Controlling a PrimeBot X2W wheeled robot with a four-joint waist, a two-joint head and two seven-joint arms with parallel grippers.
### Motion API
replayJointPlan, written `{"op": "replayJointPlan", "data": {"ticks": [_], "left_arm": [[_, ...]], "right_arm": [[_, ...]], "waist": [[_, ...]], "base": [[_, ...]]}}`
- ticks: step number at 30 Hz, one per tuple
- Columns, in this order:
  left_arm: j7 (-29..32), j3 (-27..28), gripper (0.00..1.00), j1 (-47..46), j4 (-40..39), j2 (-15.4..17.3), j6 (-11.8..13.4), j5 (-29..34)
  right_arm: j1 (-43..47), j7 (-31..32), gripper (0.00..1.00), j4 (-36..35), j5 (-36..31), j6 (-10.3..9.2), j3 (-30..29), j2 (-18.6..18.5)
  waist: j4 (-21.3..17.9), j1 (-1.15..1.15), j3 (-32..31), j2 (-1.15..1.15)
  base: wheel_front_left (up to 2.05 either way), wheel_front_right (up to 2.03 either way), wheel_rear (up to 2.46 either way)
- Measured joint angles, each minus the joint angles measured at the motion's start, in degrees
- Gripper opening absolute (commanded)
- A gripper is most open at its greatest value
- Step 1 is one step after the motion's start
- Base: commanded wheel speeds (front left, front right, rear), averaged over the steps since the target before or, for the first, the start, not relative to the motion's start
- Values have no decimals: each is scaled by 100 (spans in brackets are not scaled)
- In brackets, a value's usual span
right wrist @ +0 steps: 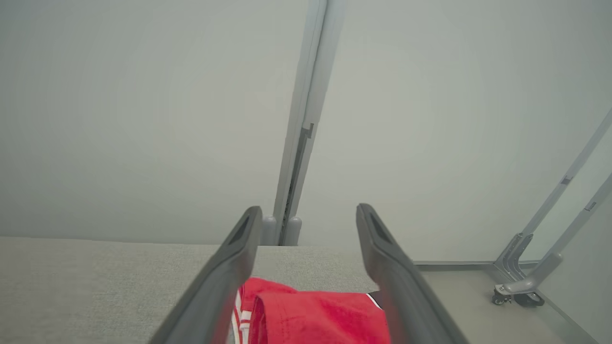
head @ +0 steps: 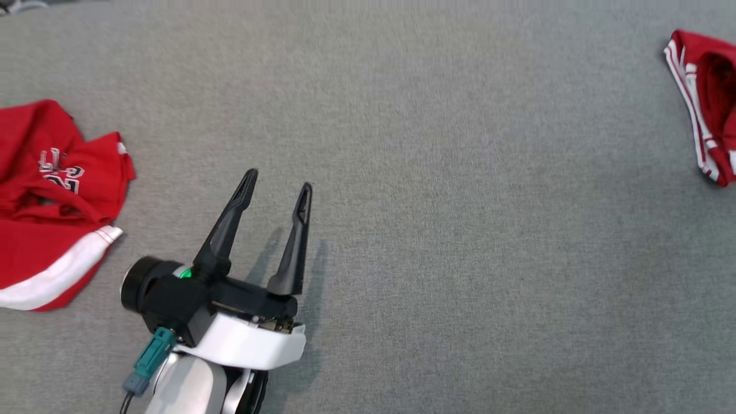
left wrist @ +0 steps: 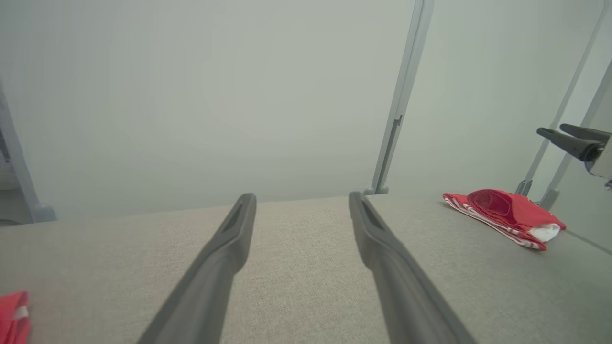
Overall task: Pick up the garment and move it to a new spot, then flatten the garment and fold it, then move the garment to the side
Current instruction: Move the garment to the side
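Note:
The garment (head: pixel 704 100) is red with white stripes and lies folded at the table's far right edge; in the left wrist view, the garment (left wrist: pixel 507 215) rests near the table's right end. In the right wrist view my right gripper (right wrist: pixel 307 210) is open just above the garment (right wrist: pixel 315 315), and the cloth lies free of its fingers. The left wrist view catches my right gripper (left wrist: pixel 557 130) hovering above the fold. My left gripper (head: pixel 279 178) is open over bare grey table at the lower left, and my left gripper (left wrist: pixel 301 196) holds nothing.
A second red garment (head: pixel 54 195) with white trim lies crumpled at the left edge, close to my left arm. The grey cloth table (head: pixel 437 172) stretches wide between the two garments. A grey post (left wrist: pixel 401 95) and wheeled frame legs (right wrist: pixel 519 286) stand behind the far edge.

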Motion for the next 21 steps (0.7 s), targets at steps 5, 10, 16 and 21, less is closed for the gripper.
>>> {"op": "replayJointPlan", "data": {"ticks": [5, 10, 16, 21], "left_arm": [[-87, 170, 100, 272, 294, 4, 32, -148], [-137, 315, 100, 406, 593, 4, 33, -207], [-140, 414, 100, 667, 864, 15, 56, -234], [-157, 556, 100, 811, 947, 12, 55, -246]], "right_arm": [[763, 0, 100, -682, 359, 0, 426, 208], [1478, 0, 100, -1232, 648, 0, 660, 404], [2241, 0, 100, -1583, 714, 0, 839, 575], [2908, 0, 100, -2023, 812, 0, 1013, 798]], "waist": [[103, 0, -434, 0], [200, 0, -858, 0], [259, 0, -1281, 0], [305, 0, -1667, 0]], "base": [[0, 0, 0], [0, 0, 0], [0, 0, 0], [0, 0, 0]]}}
